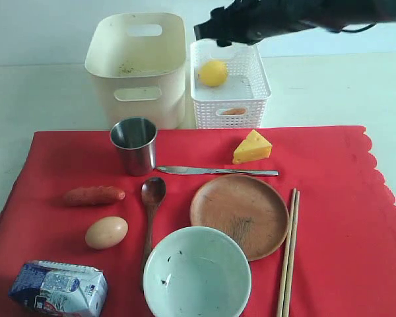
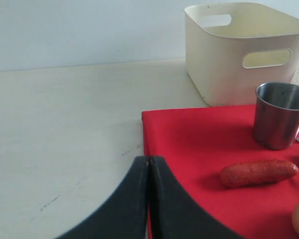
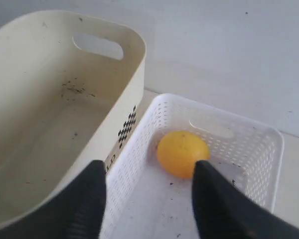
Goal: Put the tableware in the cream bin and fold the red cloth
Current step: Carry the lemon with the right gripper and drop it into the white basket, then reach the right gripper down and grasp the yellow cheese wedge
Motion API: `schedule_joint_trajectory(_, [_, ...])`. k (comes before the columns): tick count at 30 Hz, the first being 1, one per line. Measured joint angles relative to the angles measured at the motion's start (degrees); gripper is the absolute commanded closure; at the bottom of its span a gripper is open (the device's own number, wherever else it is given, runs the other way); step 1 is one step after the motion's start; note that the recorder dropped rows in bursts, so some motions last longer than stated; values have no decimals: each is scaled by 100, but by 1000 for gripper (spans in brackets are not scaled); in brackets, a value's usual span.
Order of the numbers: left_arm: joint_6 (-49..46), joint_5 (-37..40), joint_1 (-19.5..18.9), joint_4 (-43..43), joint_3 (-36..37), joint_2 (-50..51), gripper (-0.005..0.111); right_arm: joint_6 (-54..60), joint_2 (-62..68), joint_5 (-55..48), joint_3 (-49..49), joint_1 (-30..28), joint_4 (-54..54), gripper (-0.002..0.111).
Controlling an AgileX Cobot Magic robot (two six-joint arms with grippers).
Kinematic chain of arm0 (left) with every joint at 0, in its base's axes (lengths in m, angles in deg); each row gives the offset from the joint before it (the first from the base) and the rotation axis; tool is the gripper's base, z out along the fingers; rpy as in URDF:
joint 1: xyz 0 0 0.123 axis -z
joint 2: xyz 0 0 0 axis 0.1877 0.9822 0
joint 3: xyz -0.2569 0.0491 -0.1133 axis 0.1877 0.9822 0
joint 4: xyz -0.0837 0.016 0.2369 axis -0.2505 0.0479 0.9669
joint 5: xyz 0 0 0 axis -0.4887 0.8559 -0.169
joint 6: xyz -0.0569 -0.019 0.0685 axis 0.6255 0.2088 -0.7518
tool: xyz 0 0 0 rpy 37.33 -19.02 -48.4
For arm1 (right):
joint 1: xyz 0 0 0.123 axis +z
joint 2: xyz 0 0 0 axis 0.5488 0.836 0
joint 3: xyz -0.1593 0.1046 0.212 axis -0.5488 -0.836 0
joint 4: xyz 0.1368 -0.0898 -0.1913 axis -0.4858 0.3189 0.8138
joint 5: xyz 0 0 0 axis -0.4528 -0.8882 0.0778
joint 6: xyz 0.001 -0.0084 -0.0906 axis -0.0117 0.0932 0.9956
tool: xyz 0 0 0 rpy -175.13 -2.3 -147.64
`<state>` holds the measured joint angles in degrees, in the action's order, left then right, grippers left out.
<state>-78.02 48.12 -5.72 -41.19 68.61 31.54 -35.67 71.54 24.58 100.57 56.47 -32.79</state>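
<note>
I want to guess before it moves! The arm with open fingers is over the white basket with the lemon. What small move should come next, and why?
Probably pull the right end effector toward the red cloth, perhaps to the cup or knife. It is open and empty, the lemon already lies in the basket, and the cream bin holds no tableware yet.

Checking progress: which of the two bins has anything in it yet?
The smaller white lattice basket, holding a lemon; the tall cream bin holds only specks.
</note>
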Motion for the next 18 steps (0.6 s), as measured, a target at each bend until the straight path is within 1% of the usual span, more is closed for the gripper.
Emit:
schedule_joint_trajectory(2, [0,0,0,0,0,0,104,0,-321,-379,-29,-94,10,97])
schedule_joint_trajectory(3, [0,0,0,0,0,0,104,0,-486,-483,-78,-123,22,108])
schedule_joint_trajectory(5, [0,0,0,0,0,0,104,-35,-976,-618,-418,-204,22,108])
schedule_joint_trajectory(8, [0,0,0,0,0,0,104,-97,-1825,-661,-1345,-204,33,108])
schedule_joint_trajectory(9, [0,0,0,0,0,0,104,-97,-1951,-661,-1505,-204,33,108])
schedule_joint_trajectory(12, [0,0,0,0,0,0,104,-133,-2513,-706,-2399,-204,-142,108])
schedule_joint_trajectory(14, [0,0,0,0,0,0,104,-133,-2556,-810,-2846,-204,-394,103])
schedule_joint_trajectory(16, [0,0,0,0,0,0,104,-168,-2484,-862,-3187,-204,-554,87])
schedule_joint_trajectory(18, [0,0,0,0,0,0,104,-280,-2217,-862,-3363,-204,-605,63])
